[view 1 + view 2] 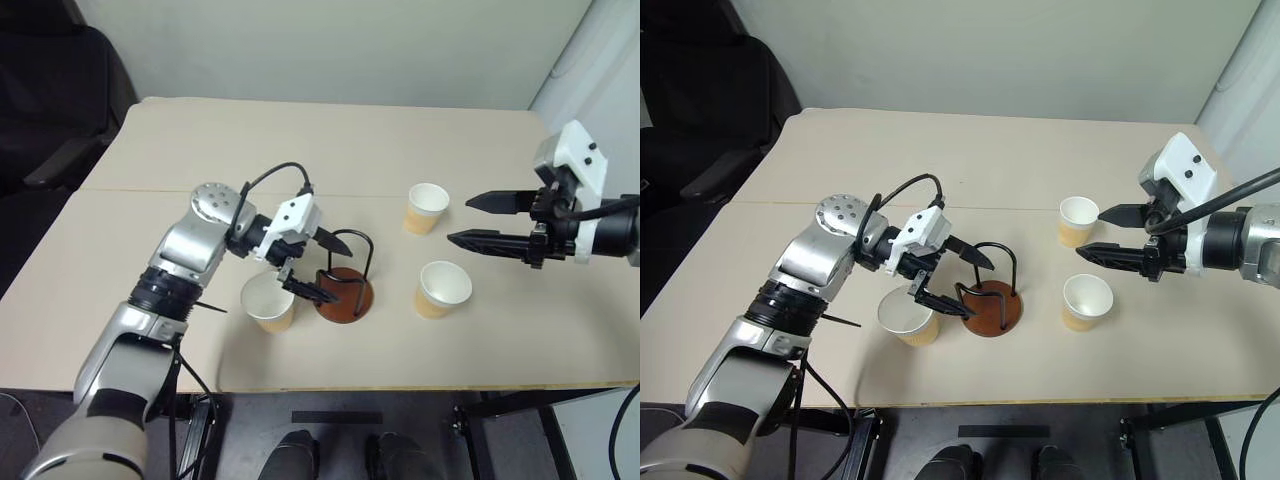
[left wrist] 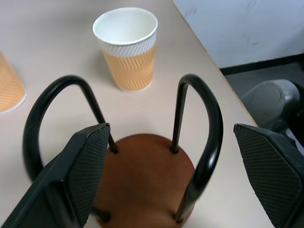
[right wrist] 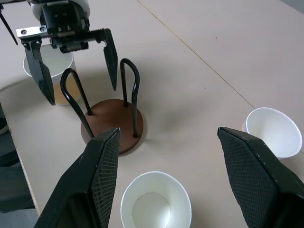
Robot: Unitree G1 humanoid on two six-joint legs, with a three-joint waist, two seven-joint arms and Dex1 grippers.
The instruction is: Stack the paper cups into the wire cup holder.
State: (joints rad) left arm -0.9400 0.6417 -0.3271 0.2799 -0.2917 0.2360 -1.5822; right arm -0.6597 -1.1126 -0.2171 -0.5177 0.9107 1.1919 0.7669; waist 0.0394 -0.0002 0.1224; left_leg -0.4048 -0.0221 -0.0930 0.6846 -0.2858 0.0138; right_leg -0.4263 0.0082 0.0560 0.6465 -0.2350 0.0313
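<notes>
Three cups stand upright on your table (image 1: 180, 150), none of them in the holder (image 1: 345, 290). One cup (image 1: 268, 303) sits just beside the holder on its left, under your left arm; the other two are off to the holder's right, a farther one (image 1: 427, 208) and a nearer one (image 1: 442, 289). Your left gripper (image 1: 322, 268) hangs over the holder with its fingers spread wide and nothing between them, the wire loops showing between the tips. Your right gripper (image 1: 470, 220) hovers above the two right-hand cups, fingers apart and empty, pointing toward the holder.
</notes>
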